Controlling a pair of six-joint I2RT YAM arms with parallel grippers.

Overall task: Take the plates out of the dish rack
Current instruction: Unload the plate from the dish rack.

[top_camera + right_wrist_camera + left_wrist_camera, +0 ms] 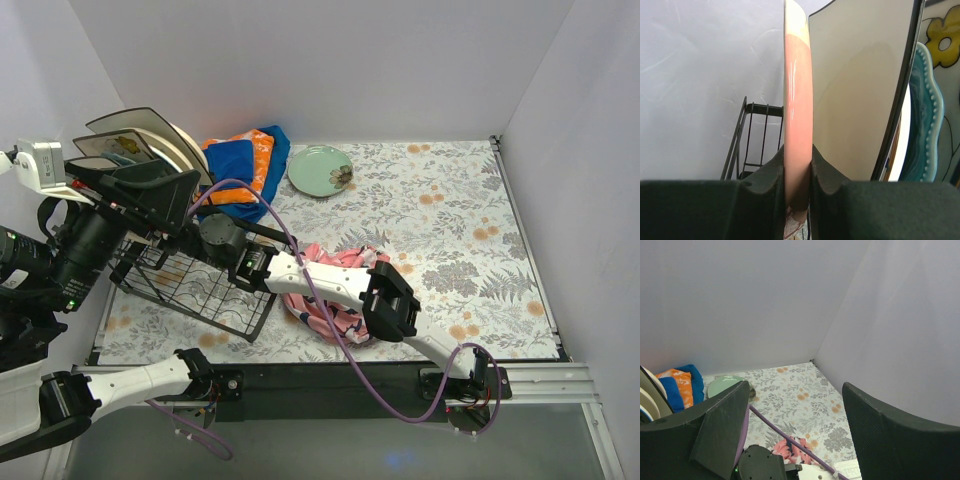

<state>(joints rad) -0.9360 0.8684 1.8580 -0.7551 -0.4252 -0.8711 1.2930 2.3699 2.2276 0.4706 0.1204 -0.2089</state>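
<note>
The black wire dish rack [200, 290] stands at the table's left, with several plates [140, 140] upright at its far end. My right gripper [798, 175] is shut on the rim of the cream-and-pink plate [798, 100], which stands upright beside the cream square plate [860, 90] and a teal plate [926, 115]. In the top view its fingers are hidden under my left gripper [160, 195]. My left gripper [795, 435] is open and empty, raised over the rack. The mint green plate [320, 170] lies flat on the table at the back; it also shows in the left wrist view [722, 385].
Folded blue-orange cloths [245, 165] lie between the rack and the mint plate. A pink patterned cloth [330, 300] lies under my right arm. A purple cable [300, 270] loops over that arm. White walls close the back and both sides.
</note>
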